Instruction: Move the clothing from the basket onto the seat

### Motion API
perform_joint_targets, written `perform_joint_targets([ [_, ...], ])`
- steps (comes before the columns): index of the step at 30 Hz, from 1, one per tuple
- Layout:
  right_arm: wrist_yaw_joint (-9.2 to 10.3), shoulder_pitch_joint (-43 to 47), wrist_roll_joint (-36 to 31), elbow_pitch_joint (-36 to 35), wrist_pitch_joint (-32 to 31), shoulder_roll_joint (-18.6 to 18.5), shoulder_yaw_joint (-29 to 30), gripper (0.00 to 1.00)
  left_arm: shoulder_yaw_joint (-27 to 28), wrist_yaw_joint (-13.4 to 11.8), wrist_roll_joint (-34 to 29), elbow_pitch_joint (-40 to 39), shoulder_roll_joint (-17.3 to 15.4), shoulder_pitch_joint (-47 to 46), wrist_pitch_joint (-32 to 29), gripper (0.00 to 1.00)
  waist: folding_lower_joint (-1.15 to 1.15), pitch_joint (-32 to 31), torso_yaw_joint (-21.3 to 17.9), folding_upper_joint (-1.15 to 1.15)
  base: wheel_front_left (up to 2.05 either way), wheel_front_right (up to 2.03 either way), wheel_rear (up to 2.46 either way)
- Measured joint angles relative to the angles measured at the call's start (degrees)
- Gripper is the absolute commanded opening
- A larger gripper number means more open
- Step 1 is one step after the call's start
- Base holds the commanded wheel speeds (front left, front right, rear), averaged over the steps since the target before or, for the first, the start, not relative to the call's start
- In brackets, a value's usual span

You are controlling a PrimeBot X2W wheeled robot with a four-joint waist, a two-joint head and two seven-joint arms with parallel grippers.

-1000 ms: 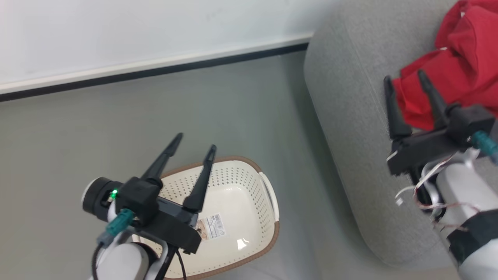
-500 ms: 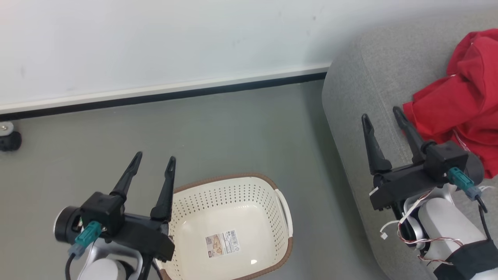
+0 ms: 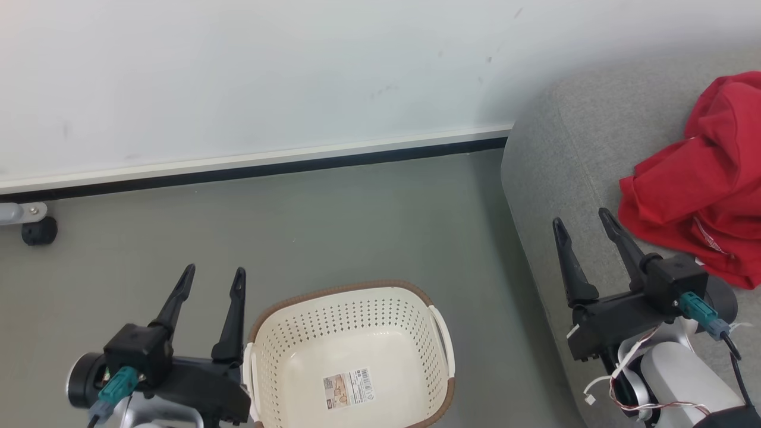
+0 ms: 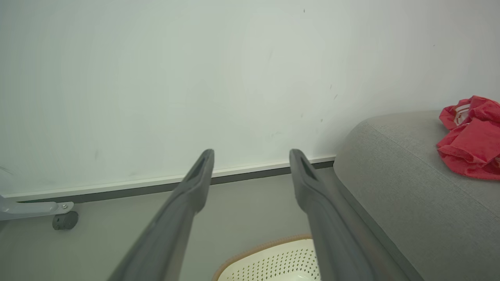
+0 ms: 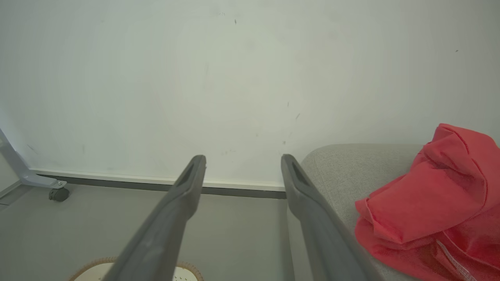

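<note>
Checking the basket (image 3: 333,289), near centre: found nothing red inside. Spotted the clothing (image 3: 701,196) heaped on the seat (image 3: 565,166), far right. Pegged right claw (image 3: 580,216) as nearer, pile right of it; left claw (image 3: 214,269) beside basket. Saw both spread wide, gripping nothing.

Laundry basket (image 3: 380,321) sits on the grey floor (image 3: 333,226). Its cream bottom is bare apart from a label sticker (image 3: 349,387), print too small to read. Left gripper (image 3: 214,270) is just left of the basket, fingers spread. Grey sofa seat (image 3: 571,154) is right of the basket, with a strip of floor between. Red clothing (image 3: 695,196) is heaped on the seat, well right of the basket; piece count unclear. Right gripper (image 3: 580,216) is over the seat edge, between basket and clothing, fingers apart, clear of the fabric. Caster wheel (image 3: 39,230) is far left of the basket.
</note>
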State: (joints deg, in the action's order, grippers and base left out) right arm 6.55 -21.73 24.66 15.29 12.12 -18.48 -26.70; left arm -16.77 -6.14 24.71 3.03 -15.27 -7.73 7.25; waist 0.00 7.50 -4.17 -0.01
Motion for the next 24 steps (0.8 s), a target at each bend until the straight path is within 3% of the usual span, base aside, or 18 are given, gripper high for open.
perform_joint_targets([
  [24, 0.58, 5.08, -0.60, -5.66, -2.52, -0.53, 3.64, 1.00, 2.93, -0.92, -0.70, -0.12, 1.15, 3.50, -0.02, 1.00, 0.00, -1.45, -0.23, 0.01, 0.00, 0.00, 0.00],
])
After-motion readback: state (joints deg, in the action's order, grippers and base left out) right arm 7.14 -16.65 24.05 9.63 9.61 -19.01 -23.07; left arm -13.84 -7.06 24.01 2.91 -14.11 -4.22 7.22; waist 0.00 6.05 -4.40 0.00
